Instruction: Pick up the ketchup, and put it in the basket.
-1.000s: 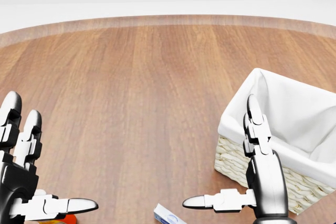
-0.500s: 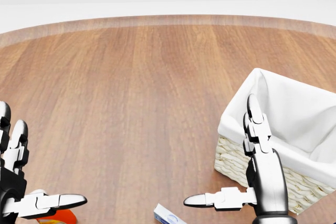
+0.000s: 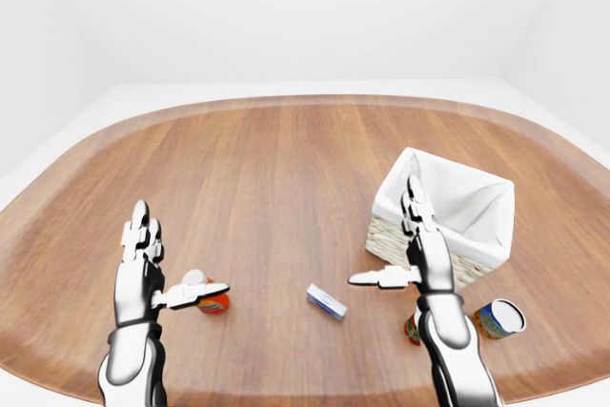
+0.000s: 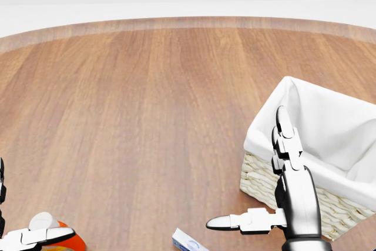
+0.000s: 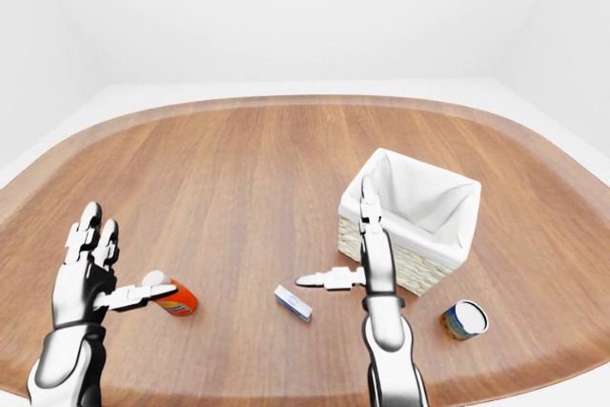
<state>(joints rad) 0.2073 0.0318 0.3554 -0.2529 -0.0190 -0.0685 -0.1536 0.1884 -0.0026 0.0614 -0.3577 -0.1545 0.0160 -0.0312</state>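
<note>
The ketchup [image 5: 173, 297] is an orange-red bottle with a white cap, lying on its side on the wooden table [image 5: 257, 178] at the lower left. My left hand [image 5: 129, 259] is open just left of it, thumb reaching over the cap, fingers pointing up. The wicker basket [image 5: 410, 269] with a white cloth liner stands on the right. My right hand [image 5: 334, 235] is open and empty, just left of the basket, thumb pointing left. In the head view only the ketchup [image 4: 66, 240] and the left thumb show at the bottom left corner.
A small blue and white box [image 5: 293, 301] lies between the hands. A can [image 5: 464, 319] lies on its side at the lower right, below the basket. A small red thing [image 3: 411, 329] shows partly behind my right forearm.
In the head view my left hand has dropped down and left, almost out of the picture, uncovering the ketchup's cap and body. The right hand has hardly moved.
</note>
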